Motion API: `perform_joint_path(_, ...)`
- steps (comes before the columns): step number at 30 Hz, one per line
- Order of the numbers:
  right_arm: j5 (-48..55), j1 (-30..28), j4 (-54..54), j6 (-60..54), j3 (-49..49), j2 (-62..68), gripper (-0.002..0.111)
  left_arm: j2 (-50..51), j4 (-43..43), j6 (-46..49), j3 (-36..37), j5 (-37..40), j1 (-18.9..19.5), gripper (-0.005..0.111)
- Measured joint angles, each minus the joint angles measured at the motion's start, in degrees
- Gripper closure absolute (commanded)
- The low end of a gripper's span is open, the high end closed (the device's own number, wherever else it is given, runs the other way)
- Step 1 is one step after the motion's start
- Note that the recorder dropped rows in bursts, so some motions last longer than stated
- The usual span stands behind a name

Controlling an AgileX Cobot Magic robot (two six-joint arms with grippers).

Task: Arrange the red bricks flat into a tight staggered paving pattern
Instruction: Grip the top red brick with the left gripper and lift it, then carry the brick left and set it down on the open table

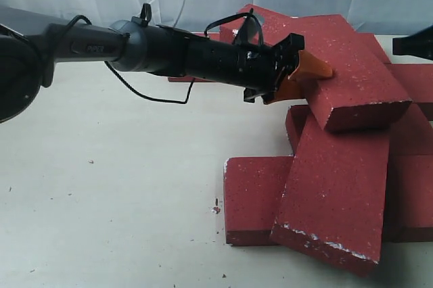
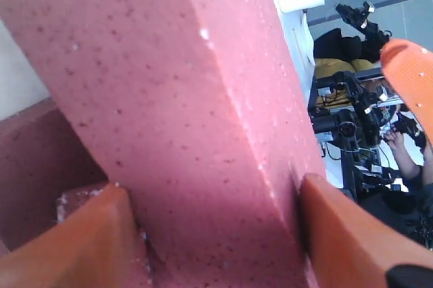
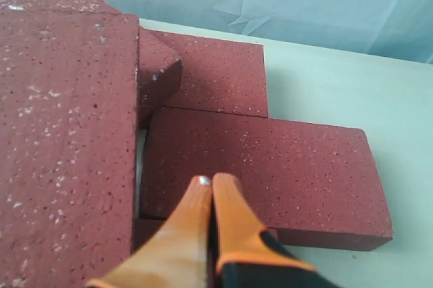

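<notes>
Nearest brick (image 1: 335, 193) lies tilted, propped on the red bricks (image 1: 254, 193) below. Behind it, the top brick (image 1: 352, 65) of the heap is clamped across its width by the left gripper (image 1: 312, 72). The right gripper (image 3: 211, 190) is pinched together and empty over flat bricks. Step, likely: unstacking. Next calls for lifting clear, then laying flat on the table (image 1: 122, 200), butted tight, half-offset.

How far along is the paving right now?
Done: little. Below the right tool, shut and empty, one flat brick abuts a second flat brick, staggered. In hand: the left tool clamps the top brick of the heap. Left: most; the front brick lies tilted across others.
</notes>
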Motion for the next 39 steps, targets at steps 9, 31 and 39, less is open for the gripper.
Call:
perform_joint_path(9,0.0,0.0,-0.13,0.0,0.0,0.0,0.109,-2.47,0.11,0.0,0.0,7.77,2.5,0.107)
perform_joint_path(31,12.62,0.0,-0.27,0.0,1.15,-16.16,0.109,-10.53,3.15,3.79,7.84,17.34,16.09,0.107)
perform_joint_path(39,11.15,0.0,1.06,0.0,1.15,-15.93,0.109,-17.98,3.15,8.01,17.62,17.38,20.68,0.107)
